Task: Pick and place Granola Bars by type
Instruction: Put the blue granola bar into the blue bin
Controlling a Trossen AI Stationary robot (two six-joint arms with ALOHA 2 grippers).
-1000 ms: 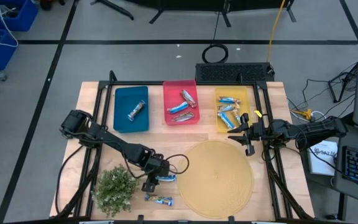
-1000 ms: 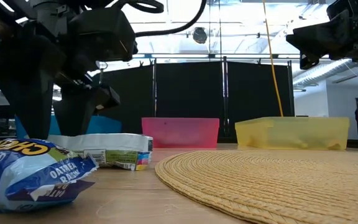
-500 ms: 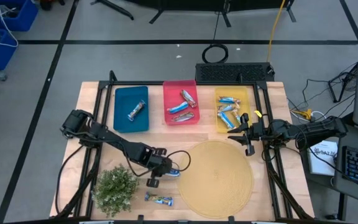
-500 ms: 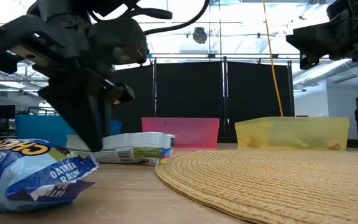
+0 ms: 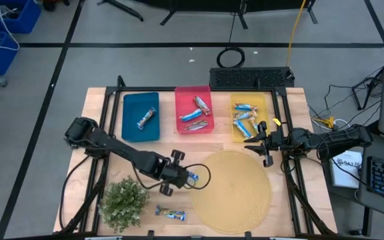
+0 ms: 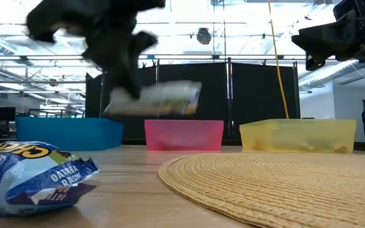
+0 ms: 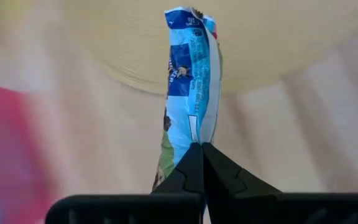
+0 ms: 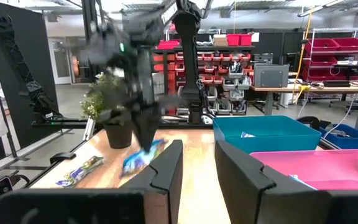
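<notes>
The blue and white granola bar [image 7: 190, 81] is pinched by its tail end between the left gripper's [image 7: 199, 163] two fingers, which are pressed tight together on the wrapper, and the rest of the bar sticks straight out past the fingertips. It's up off the table: in the low view the bar [image 6: 163, 98] hangs in the air above the rims of the bins. Straight out beyond the fingertips is the edge of the round woven mat [image 5: 235, 190], and from above the gripper [image 5: 183, 177] sits just beside that edge.

One more bar [image 5: 170, 213] lies on the wood toward the near edge of the table, near the leafy plant [image 5: 123, 203]. The rest are already in bins: one in the blue bin [image 5: 140, 117], a few in the pink bin [image 5: 193, 110] and several in the yellow bin [image 5: 249, 118].

The right gripper [image 8: 196, 163] waits just off the yellow bin's near corner, fingers apart with nothing between them
</notes>
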